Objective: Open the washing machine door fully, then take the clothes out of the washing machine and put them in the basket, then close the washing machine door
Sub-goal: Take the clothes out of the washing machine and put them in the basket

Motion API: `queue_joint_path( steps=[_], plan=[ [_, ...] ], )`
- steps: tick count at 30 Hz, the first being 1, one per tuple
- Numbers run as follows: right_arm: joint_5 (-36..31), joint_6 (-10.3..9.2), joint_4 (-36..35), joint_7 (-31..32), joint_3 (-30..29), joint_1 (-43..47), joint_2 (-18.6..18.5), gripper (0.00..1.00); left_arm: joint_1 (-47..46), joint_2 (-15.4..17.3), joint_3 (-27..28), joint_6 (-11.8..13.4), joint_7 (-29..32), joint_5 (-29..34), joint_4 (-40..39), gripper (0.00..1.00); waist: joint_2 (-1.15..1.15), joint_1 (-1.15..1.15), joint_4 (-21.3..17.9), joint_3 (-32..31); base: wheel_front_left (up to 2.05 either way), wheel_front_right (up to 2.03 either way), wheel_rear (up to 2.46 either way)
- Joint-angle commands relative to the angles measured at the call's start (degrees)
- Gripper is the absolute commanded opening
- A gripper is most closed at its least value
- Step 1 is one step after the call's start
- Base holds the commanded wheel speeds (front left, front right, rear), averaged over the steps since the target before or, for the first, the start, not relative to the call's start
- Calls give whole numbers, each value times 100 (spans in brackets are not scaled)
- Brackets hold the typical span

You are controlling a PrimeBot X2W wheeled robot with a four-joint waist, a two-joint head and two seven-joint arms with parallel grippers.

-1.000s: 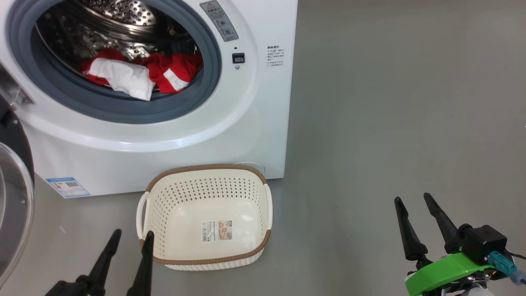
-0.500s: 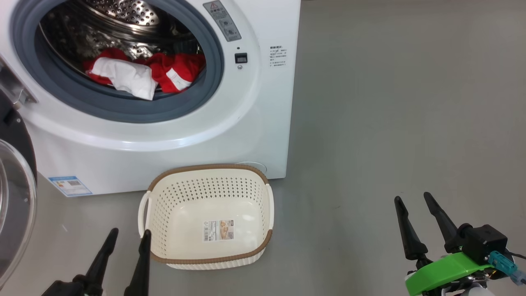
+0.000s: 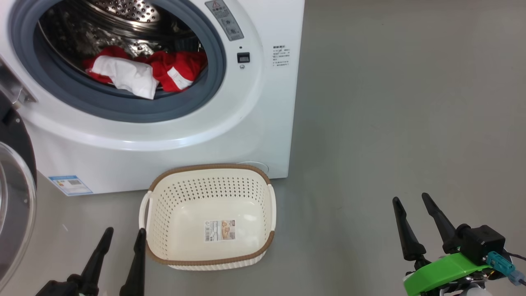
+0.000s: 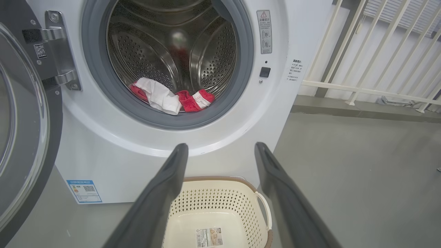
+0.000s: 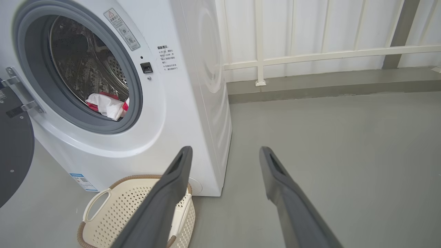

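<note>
Left gripper (image 3: 125, 231): spread wide, empty; low, just beside the basket's left handle, fingers aimed at the machine.
Right gripper (image 3: 410, 198): spread wide, empty; well apart to the right, over bare floor.
Basket (image 3: 207, 167): upright on the floor against the machine's foot, mouth up; long axis left to right, handles at the short ends; bare apart from a sticker on the bottom.
Washing machine door (image 3: 14, 205): swung out to the left; opening unobstructed.
Washing machine (image 3: 172, 156): front facing the grippers, directly behind the basket.
Clothes (image 3: 172, 70): low in the drum, at the front, resting against the grey gasket.
Orientation: long axis left to right across the drum; white panel's corner pointing out and down over the gasket lip.
Handling (judged): soft, light, limp; likely to sag, trail and catch on the gasket; not fragile.
Hold (judged): deep pinch on the bunched middle, where white meets red.
</note>
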Motion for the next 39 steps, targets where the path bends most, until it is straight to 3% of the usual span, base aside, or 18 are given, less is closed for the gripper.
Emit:
queue_joint_path(
  steps=[1, 18, 39],
  plan=[
    [-99, 28, -121, -54, 148, -57, -24, 100, -230, 118, 204, -32, -47, -27, -146, 100, 0, 0, 5, 6, 102, -127, 26],
    [-109, 28, -100, -54, 222, -78, -3, 100, -246, 139, 154, -32, -47, -2, -98, 100, 0, 0, 63, 47, 122, -145, 22],
    [-115, 28, -94, -54, 234, -101, 14, 100, -274, 112, 174, -32, -47, -2, -39, 100, 0, 0, 107, 87, 9, -9, 0]
  ],
)
